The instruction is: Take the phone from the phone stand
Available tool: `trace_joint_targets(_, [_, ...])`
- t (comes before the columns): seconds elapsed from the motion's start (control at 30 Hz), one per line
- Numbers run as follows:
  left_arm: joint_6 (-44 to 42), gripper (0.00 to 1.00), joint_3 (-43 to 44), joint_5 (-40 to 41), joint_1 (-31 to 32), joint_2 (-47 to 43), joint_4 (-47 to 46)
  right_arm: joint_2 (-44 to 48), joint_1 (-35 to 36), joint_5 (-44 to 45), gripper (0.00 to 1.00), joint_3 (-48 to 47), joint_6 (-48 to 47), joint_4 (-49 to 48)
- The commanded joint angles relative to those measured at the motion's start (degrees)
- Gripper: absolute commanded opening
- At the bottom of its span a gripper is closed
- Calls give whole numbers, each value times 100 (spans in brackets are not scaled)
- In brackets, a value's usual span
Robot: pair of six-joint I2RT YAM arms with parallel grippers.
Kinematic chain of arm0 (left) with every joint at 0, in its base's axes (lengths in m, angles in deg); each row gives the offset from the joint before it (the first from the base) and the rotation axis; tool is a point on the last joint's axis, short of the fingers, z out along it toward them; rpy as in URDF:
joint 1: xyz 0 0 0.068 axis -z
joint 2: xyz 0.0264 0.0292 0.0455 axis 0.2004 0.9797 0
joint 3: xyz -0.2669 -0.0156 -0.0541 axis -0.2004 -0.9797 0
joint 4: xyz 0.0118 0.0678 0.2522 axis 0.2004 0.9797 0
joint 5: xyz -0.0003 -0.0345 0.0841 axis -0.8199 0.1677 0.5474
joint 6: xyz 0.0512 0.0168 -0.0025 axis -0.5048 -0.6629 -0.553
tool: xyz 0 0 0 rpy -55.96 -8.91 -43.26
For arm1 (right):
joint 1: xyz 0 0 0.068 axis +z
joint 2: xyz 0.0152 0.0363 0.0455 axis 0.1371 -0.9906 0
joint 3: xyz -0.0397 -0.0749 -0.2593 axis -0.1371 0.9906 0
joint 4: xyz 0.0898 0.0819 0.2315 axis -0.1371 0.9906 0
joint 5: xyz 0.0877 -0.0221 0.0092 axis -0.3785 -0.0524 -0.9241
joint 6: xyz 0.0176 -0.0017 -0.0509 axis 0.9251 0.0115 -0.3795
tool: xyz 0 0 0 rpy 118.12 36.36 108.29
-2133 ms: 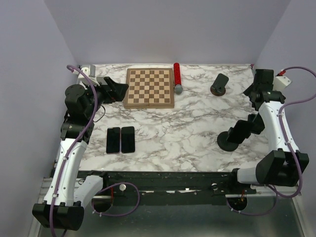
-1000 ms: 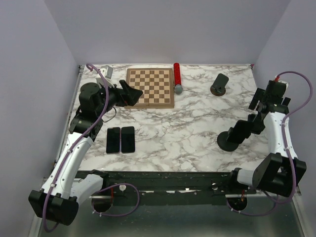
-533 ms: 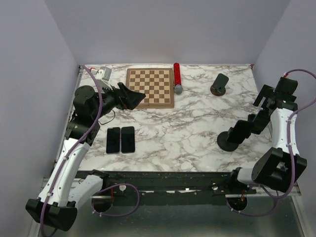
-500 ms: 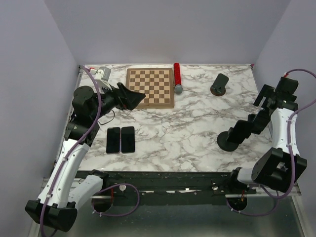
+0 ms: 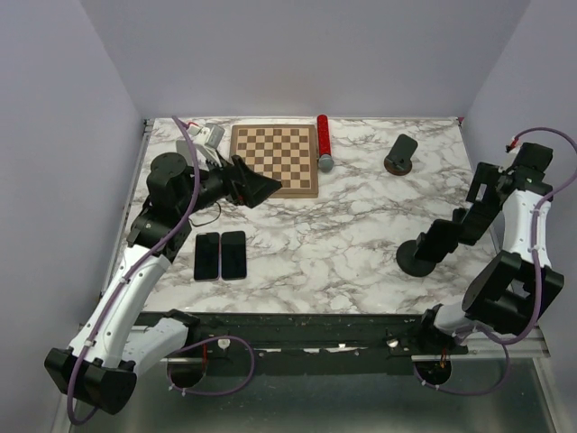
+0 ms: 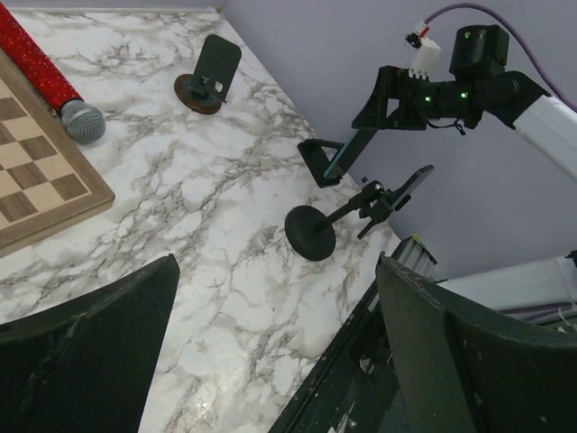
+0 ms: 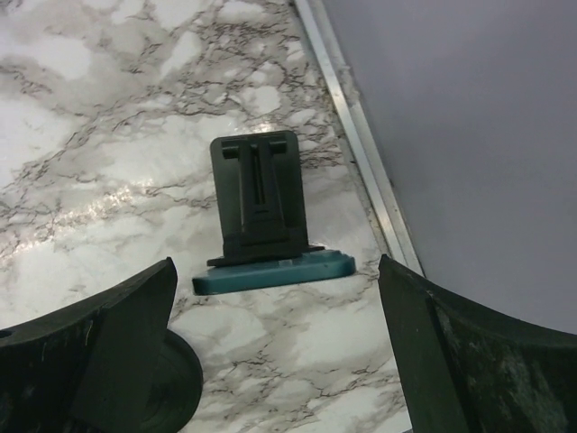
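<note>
**benchguy:** so what's your right pincer up to, got anything in it?

**me:** nope. My right pincer (image 6: 326, 163) is spread wide with nothing between the fingers. It hangs in the air at the right side of the table (image 5: 352, 225), pointing down at the phone (image 7: 275, 271). It's close to the phone but not touching it. The phone is clipped in the phone stand (image 7: 258, 203). From my right wrist I see it edge-on, a teal strip under the black cradle, held up off the marble. The stand's rectangular foot (image 5: 415, 260) sits toward the right front of the table, near the right edge.

**benchguy:** and the other side?

**me:** my left pincer (image 5: 261, 188) is wide open too, holding nothing. It floats over the near edge of the chessboard (image 5: 273, 160), toward its left end. It's aimed across the table at the stand and is well apart from it. Just right of the board lies a red microphone (image 5: 323, 142), grey head toward my bases. Further right at the back there's a second small stand (image 5: 399, 155) on a brown round base. There's nothing on it. Nearer my bases than the left pincer, a pair of phones (image 5: 221, 255) lies flat on the marble, side by side, touching or nearly so.
</note>
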Motion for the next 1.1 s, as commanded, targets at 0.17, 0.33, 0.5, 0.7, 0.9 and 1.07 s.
trace_joint_targets(0.17, [20, 99, 391, -510, 75, 289, 131, -475, -161, -990, 100, -563, -535, 307])
trace_joint_targets(0.33, [61, 98, 398, -588, 28, 357, 106, -418, -163, -705, 100, -390, -583, 196])
trace_joint_targets(0.5, [56, 98, 387, -608, -4, 337, 96, -382, -175, -653, 100, -100, -616, 79])
trace_joint_targets(0.7, [-2, 98, 388, -579, -5, 303, 131, -481, -208, -723, 100, -83, -644, 88])
trace_joint_targets(0.9, [-103, 99, 453, -494, -4, 300, 264, -555, -260, -767, 100, -128, -672, 75])
trace_joint_targets(1.07, [-102, 99, 425, -497, 13, 301, 229, -603, -265, -828, 100, -36, -730, -19])
